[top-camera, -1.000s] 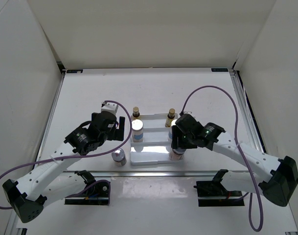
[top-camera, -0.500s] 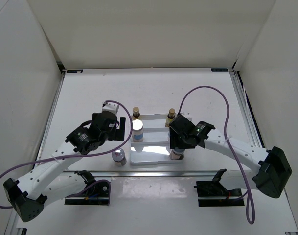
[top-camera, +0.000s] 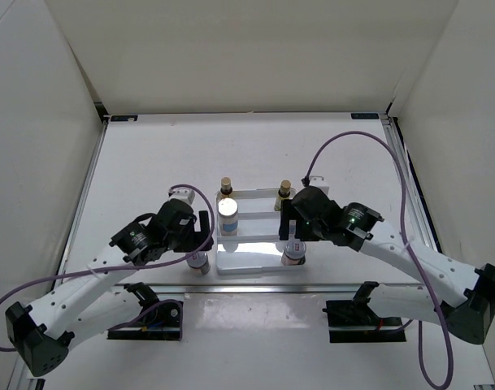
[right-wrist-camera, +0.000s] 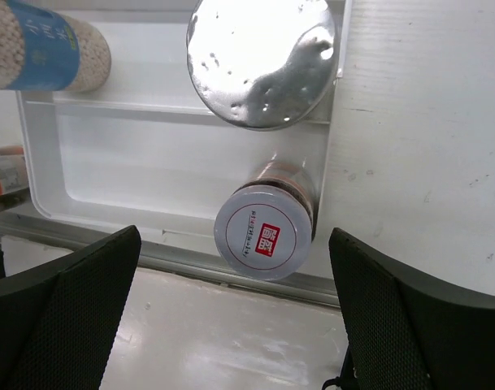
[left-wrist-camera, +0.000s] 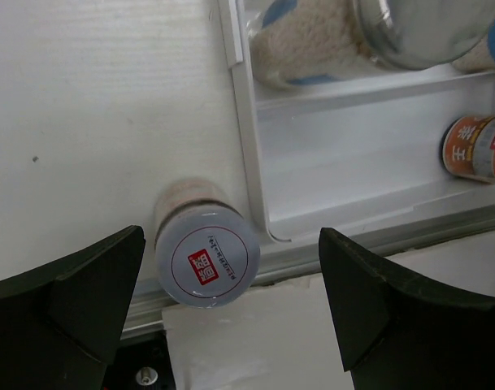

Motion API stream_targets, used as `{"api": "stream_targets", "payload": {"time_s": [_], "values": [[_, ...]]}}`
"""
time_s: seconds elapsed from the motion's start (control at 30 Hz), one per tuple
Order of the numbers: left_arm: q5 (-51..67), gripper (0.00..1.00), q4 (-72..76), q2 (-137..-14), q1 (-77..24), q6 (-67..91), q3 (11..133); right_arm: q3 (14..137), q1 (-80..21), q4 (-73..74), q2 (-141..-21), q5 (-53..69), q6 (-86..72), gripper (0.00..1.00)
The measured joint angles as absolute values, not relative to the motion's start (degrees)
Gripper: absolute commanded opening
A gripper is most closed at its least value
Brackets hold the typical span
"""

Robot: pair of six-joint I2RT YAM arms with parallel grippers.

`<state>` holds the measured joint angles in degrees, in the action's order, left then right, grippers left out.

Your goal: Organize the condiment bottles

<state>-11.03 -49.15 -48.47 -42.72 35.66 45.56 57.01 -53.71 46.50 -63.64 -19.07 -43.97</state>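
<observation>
Two slim amber bottles (top-camera: pixel 226 186) (top-camera: pixel 285 189) stand on the back step of the white tray (top-camera: pixel 247 258). A white blue-labelled bottle (top-camera: pixel 228 213) stands on the middle step at left. Its twin's silver lid (right-wrist-camera: pixel 262 57) shows in the right wrist view. One short silver-lidded jar (top-camera: pixel 293 255) (right-wrist-camera: pixel 262 242) stands in the tray's front right corner, with my right gripper (top-camera: pixel 293 236) (right-wrist-camera: pixel 232 236) open above it and its fingers apart from it. A second short jar (top-camera: pixel 198 262) (left-wrist-camera: pixel 206 256) stands on the table left of the tray. My left gripper (top-camera: pixel 202 231) (left-wrist-camera: pixel 231 237) hangs open over it.
The tray's front left part (left-wrist-camera: pixel 345 187) holds nothing. The table's near metal rail (top-camera: pixel 247 286) runs just in front of the tray and the loose jar. Purple cables loop off both arms.
My right gripper has opened and let go of the short jar in the tray's front right corner. The left arm has moved toward the near edge, over the loose jar.
</observation>
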Motion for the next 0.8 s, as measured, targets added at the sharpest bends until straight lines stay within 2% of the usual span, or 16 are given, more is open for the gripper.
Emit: {"api": "stream_targets", "payload": {"time_s": [0.37, 0.43, 0.57, 0.6, 0.67, 0.7, 0.77, 0.8], "values": [[-8.97, 1.0, -49.76, -51.48, -42.72, 46.57, 39.72, 57.01, -53.71, 48.45, -61.08, -20.64, -43.99, 1.0], [-8.97, 0.95, -49.67, -52.31, -42.72, 47.55, 39.62, 56.9, -53.71, 48.51, -60.88, -20.64, -44.01, 1.0], [-9.02, 0.83, -49.25, -53.06, -42.72, 49.06, 38.5, 56.84, -53.71, 49.39, -60.16, -20.71, -44.12, 1.0], [-9.02, 0.75, -49.12, -53.06, -42.72, 49.23, 38.04, 56.84, -53.71, 49.58, -59.96, -20.71, -44.14, 1.0], [-9.04, 0.65, -49.01, -53.04, -42.72, 49.52, 37.74, 56.84, -53.71, 49.74, -59.61, -20.86, -44.16, 1.0], [-9.17, 0.55, -49.01, -52.8, -42.72, 49.45, 37.74, 56.84, -53.71, 49.76, -59.42, -20.95, -44.16, 1.0], [-9.21, 0.44, -49.17, -52.45, -42.72, 49.54, 37.74, 56.84, -53.71, 49.93, -59.07, -20.99, -44.16, 1.0], [-9.26, 0.32, -49.36, -52.27, -42.72, 49.47, 37.74, 56.84, -53.71, 50.06, -58.89, -21.04, -44.16, 1.0]]}}
